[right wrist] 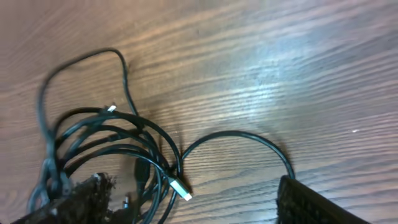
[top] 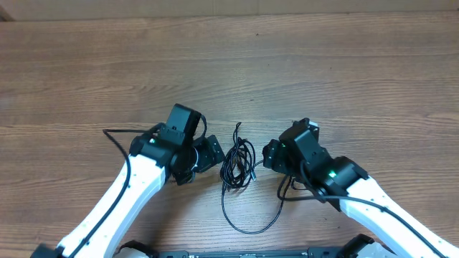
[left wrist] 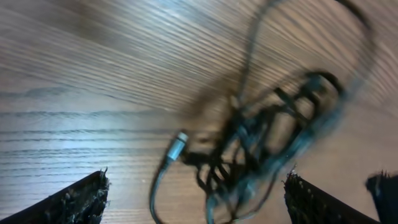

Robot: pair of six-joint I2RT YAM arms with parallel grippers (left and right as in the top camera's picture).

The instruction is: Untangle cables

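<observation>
The cables [top: 238, 163] lie as a tangled bundle of thin black cords on the wooden table between my two grippers, with one long loop trailing toward the front edge. My left gripper [top: 212, 154] is open just left of the bundle. In the left wrist view the blurred tangle [left wrist: 267, 137] with a silver plug [left wrist: 176, 144] lies between and ahead of the open fingers [left wrist: 196, 196]. My right gripper [top: 270, 155] is open just right of the bundle. In the right wrist view the coils [right wrist: 106, 146] and a silver plug [right wrist: 180, 188] lie by the left finger, between the fingers [right wrist: 193, 199].
The wooden table [top: 229, 64] stretches far behind the bundle. A thicker black robot cable [top: 118, 140] runs along the left arm, and another hangs by the right arm [top: 290, 188].
</observation>
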